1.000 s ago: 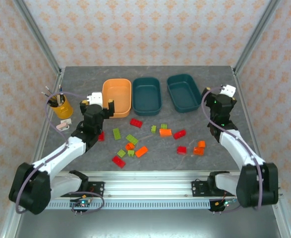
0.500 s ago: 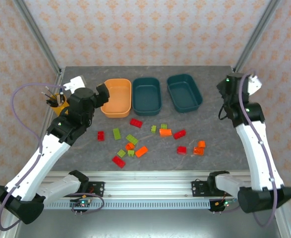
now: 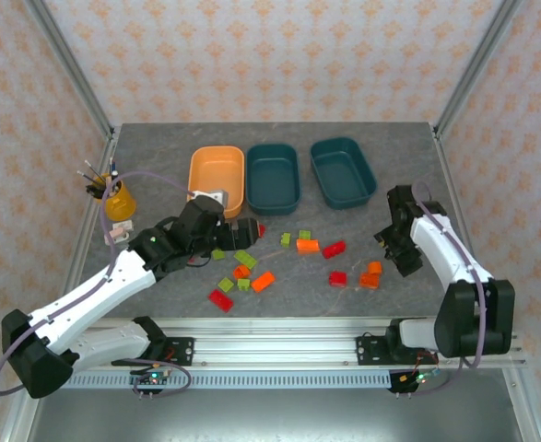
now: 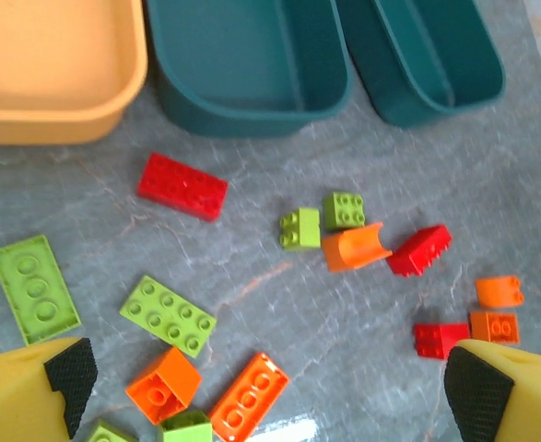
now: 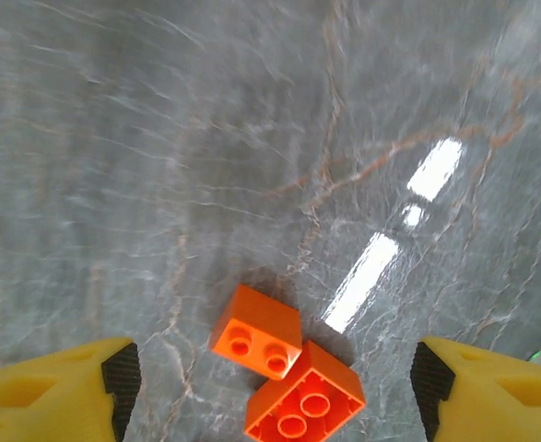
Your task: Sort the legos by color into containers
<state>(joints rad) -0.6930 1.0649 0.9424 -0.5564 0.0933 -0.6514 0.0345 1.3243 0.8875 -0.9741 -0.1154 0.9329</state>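
Right gripper (image 5: 270, 368): jaws spread, nothing gripped. A small orange sloped plastic brick (image 5: 254, 333) and a square orange plastic brick (image 5: 305, 403) sit touching on the grey marbled tabletop (image 5: 159, 138), below the fingers and close under the wrist. The pair runs diagonally across the jaw gap, but closing now would catch neither, as the fingers are still too high. The right arm is clearly the nearer one. Left gripper (image 4: 270, 373): fully spread, empty, above the central scatter near a red rectangular brick (image 4: 182, 185). The light orange rounded plastic tub (image 3: 217, 151) sits on the left arm's side, well apart from these two bricks.
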